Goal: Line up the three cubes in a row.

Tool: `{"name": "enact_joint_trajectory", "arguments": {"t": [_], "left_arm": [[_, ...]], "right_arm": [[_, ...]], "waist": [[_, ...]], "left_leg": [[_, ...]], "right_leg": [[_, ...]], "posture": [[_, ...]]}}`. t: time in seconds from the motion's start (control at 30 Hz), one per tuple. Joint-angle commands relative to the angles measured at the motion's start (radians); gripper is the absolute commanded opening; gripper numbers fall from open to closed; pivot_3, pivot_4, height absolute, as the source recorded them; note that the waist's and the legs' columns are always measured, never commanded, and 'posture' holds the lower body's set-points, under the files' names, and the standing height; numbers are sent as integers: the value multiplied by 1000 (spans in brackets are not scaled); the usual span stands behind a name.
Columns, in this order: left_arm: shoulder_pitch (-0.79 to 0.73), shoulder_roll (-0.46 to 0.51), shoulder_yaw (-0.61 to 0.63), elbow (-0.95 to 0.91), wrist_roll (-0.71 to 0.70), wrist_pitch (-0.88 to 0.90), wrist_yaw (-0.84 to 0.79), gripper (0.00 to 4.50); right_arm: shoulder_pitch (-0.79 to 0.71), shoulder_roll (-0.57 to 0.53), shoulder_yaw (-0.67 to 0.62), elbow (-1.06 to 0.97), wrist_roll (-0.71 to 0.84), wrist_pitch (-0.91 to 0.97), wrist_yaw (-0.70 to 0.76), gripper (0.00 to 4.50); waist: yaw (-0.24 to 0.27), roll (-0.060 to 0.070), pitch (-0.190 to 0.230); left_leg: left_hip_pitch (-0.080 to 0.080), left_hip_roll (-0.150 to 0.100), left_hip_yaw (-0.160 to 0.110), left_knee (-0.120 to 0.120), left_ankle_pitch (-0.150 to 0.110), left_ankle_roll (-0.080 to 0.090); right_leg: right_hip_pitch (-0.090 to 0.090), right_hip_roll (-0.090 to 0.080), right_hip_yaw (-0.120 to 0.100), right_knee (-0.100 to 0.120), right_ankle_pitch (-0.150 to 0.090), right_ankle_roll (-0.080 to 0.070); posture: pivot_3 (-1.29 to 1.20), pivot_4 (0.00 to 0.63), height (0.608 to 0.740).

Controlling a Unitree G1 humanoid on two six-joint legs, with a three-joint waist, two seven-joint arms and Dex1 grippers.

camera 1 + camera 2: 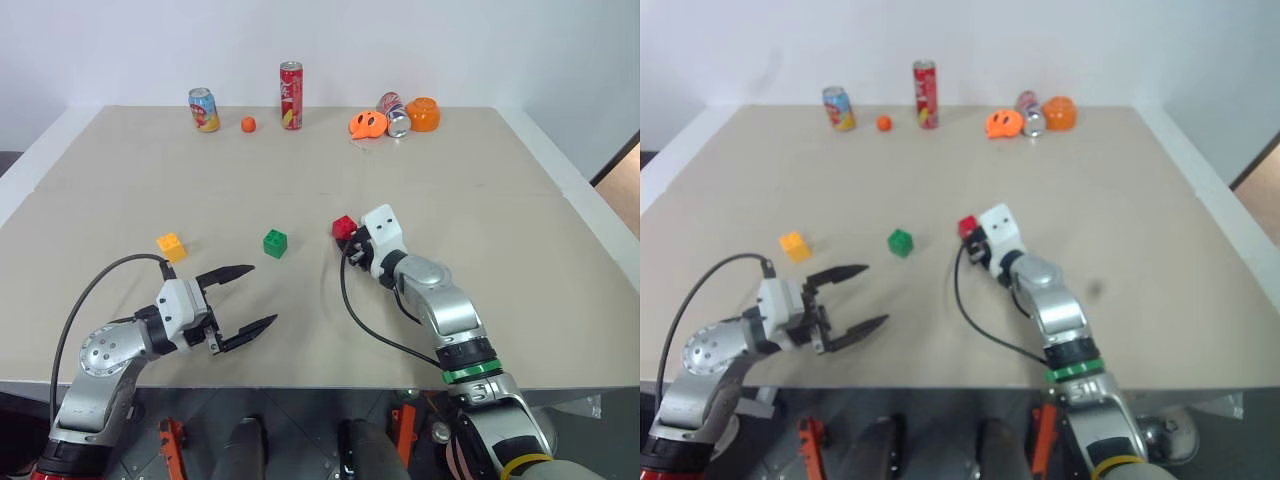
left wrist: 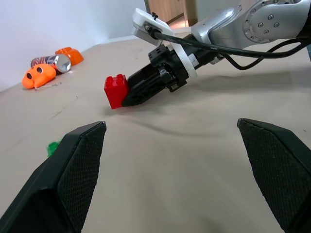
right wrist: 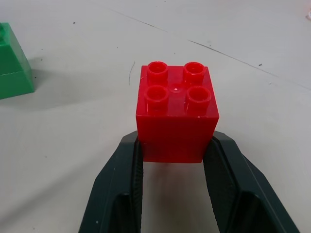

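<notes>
The green cube (image 3: 13, 63) is cut off by the right wrist view's edge.

Glossy plastic red cube (image 3: 176, 114), matt table (image 3: 73, 145)

text: none legible | cans (image 1: 291, 95): print too small to read

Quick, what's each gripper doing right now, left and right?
Left gripper: open, holding nothing, over the table near the yellow cube.
Right gripper: shut on the red cube, one finger on each side.
</notes>
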Motion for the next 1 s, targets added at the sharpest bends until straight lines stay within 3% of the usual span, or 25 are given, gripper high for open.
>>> {"name": "enact_joint_trajectory", "arguments": {"t": [0.03, 0.27, 0.4, 0.67, 0.8, 1.0], "left_arm": [[-12, -2, 0, -20, -14, 1, 3, 4500], [23, 64, 19, -58, -94, 92, -79, 4500], [92, 126, 85, -37, -115, 46, -151, 4500], [359, 143, 298, -143, -204, 43, -168, 4500], [464, 134, 324, -191, -180, 28, -163, 4500], [491, 114, 322, -244, -165, 24, -104, 4500]], "right_arm": [[-14, -47, -22, -43, 60, -48, 128, 1187], [26, -256, 27, -97, 145, -190, 557, 1187], [-9, -327, 75, -47, 174, -248, 782, 1187], [-107, -244, 174, 100, 157, -357, 967, 1187], [-128, -209, 190, 153, 152, -394, 1017, 1187], [-175, -200, 180, 274, 125, -462, 1044, 1187]], "waist": [[0, 0, 0], [0, -1, 0], [-7, -1, 0], [-23, -3, 2], [-20, -4, 2], [-17, -4, 2]], "left_leg": [[0, 0, 0, 0, 0, 0], [0, 0, 0, 0, 0, 0], [1, 1, 1, 0, -1, 0], [4, 2, 2, 0, -3, -3], [4, 2, 3, 0, -3, -5], [3, 2, 3, 0, -5, -7]], "right_leg": [[0, 0, 0, 0, 0, 0], [0, 1, 2, 0, 0, 1], [0, 2, 2, 0, -1, 0], [-1, 2, 2, -1, -2, -2], [-1, 1, 2, -1, -2, -2], [-1, 1, 2, -3, -2, -3]], "posture": [[0, 150, 740], [0, 150, 740], [0, 150, 740], [0, 150, 740], [0, 150, 740], [0, 150, 740]]}}
